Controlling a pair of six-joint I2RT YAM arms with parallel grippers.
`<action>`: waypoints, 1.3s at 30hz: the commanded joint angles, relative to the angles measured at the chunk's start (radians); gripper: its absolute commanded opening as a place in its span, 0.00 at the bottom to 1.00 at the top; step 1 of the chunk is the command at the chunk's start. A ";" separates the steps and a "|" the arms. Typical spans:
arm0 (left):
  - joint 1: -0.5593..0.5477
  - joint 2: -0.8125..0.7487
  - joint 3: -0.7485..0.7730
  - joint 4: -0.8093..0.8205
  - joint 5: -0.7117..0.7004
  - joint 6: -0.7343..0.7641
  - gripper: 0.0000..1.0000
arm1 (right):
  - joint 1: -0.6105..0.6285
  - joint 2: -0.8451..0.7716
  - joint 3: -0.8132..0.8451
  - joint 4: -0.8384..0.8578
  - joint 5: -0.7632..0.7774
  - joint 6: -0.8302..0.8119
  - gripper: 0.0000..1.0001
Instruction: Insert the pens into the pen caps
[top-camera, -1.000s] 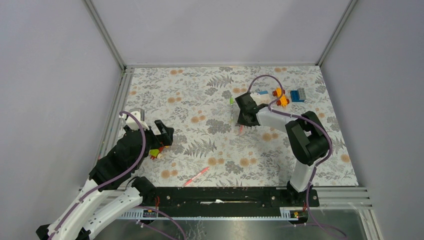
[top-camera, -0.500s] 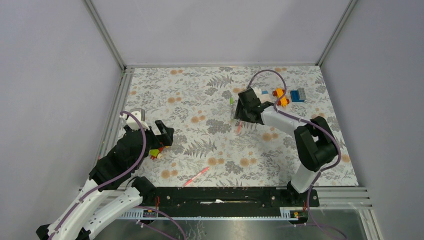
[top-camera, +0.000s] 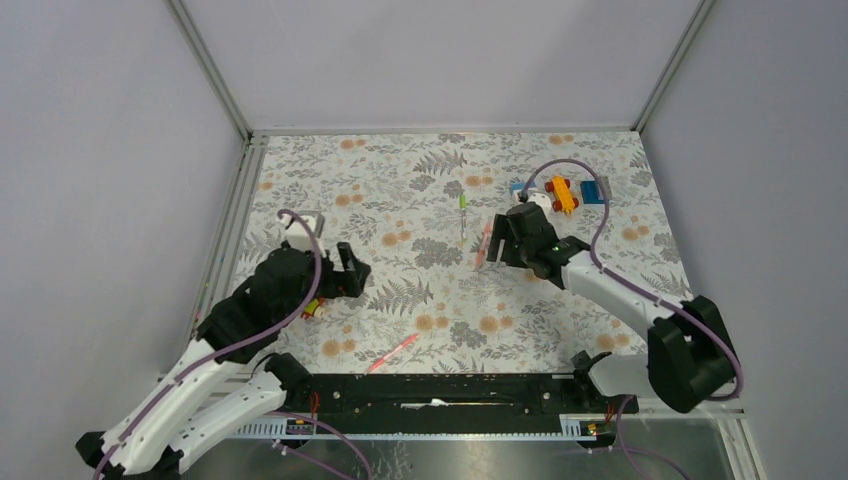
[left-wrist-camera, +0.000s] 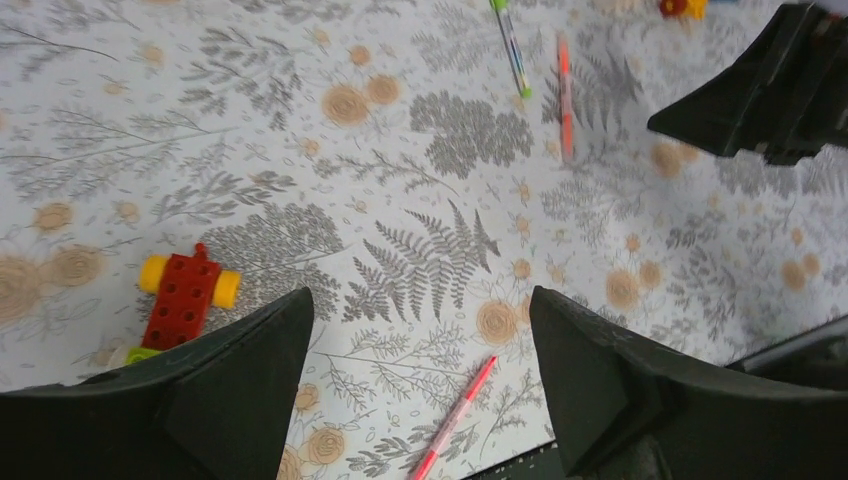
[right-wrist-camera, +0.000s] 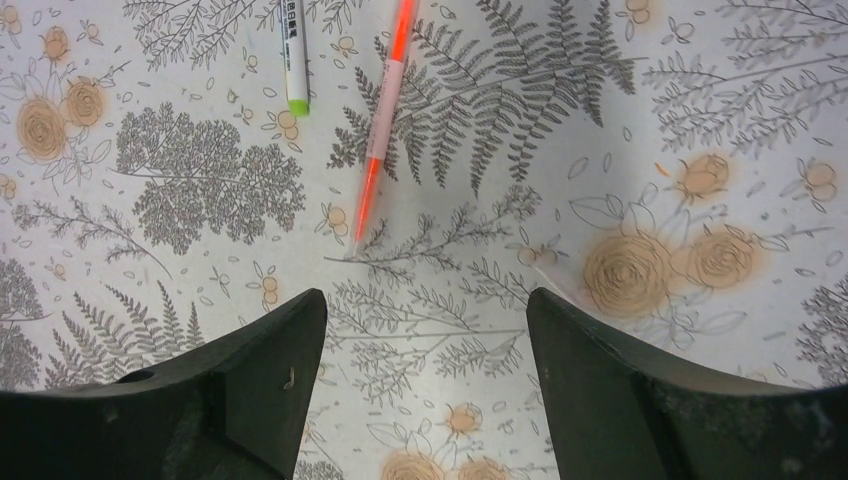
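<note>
A pink pen (top-camera: 484, 243) lies flat on the floral table (top-camera: 400, 190) just left of my right gripper (top-camera: 502, 243). In the right wrist view that pink pen (right-wrist-camera: 385, 110) lies ahead of the open, empty right gripper (right-wrist-camera: 425, 310). A white pen with a green end (right-wrist-camera: 293, 50) lies beside it, and this white pen (top-camera: 462, 212) sits slightly farther back. Another pink pen (left-wrist-camera: 455, 418) rests near the front edge, to the right of my open left gripper (left-wrist-camera: 420, 330). Loose pen caps are out of view.
A red-and-yellow toy block (top-camera: 313, 307) sits beside my left gripper (top-camera: 352, 277). A yellow-red toy (top-camera: 560, 192) and blue blocks (top-camera: 595, 190) stand at the back right. A black rail (top-camera: 440, 392) runs along the front edge.
My right gripper has opened, let go of the pink pen and drawn back to the right; the pen now lies on the table. My left arm has shifted right.
</note>
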 joint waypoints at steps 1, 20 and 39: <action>-0.002 0.111 0.000 0.064 0.152 0.029 0.84 | -0.005 -0.118 -0.038 -0.031 0.051 -0.013 0.81; -0.310 0.445 -0.105 0.062 0.119 -0.248 0.83 | -0.005 -0.236 -0.150 -0.040 0.032 0.015 0.81; -0.389 0.657 -0.206 0.112 0.095 -0.364 0.84 | -0.005 -0.207 -0.139 0.015 -0.021 0.012 0.80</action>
